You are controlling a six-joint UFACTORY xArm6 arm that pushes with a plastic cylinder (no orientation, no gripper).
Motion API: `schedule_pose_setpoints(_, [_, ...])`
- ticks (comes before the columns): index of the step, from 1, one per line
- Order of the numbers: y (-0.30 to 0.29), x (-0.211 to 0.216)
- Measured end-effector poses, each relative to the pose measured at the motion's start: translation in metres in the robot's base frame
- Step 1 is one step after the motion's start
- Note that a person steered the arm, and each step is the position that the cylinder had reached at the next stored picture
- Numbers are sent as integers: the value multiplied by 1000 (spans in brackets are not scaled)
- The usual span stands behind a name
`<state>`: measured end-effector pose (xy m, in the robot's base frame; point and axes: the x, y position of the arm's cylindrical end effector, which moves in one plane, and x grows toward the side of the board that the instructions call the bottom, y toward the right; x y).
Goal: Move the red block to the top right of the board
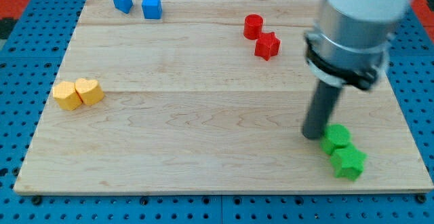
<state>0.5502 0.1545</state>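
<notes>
No claw on this arm; it ends in a dark rod, so nothing is gripped. Arm enters from the view's top right, grey cylinder with black collar, rod near vertical. My tip [314, 136] sits on the table [203, 136], touching the left side of the upper green block [336, 138]; green star-like block [348, 163] just below. Red cylinder [253, 26] and red star block [267, 45] touch, top centre-right, well apart from tip. Blue triangular block [123, 0], blue cube-like block [152, 7] top left. Two yellow blocks [78, 94] left. Pale wood grain, blue pegboard [27, 54] around. No writing.
</notes>
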Motion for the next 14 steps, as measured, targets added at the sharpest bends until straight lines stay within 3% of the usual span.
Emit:
schedule_pose_setpoints(1, [15, 21])
schedule_pose_setpoints(3, [-28, -71])
schedule_pose_setpoints(7, [-29, -109])
schedule_pose_setpoints(9, [-29, -195])
schedule_pose_setpoints(10, [-70, -187])
schedule_pose_setpoints(12, [-97, -243])
schedule_pose_setpoints(14, [-152, -257])
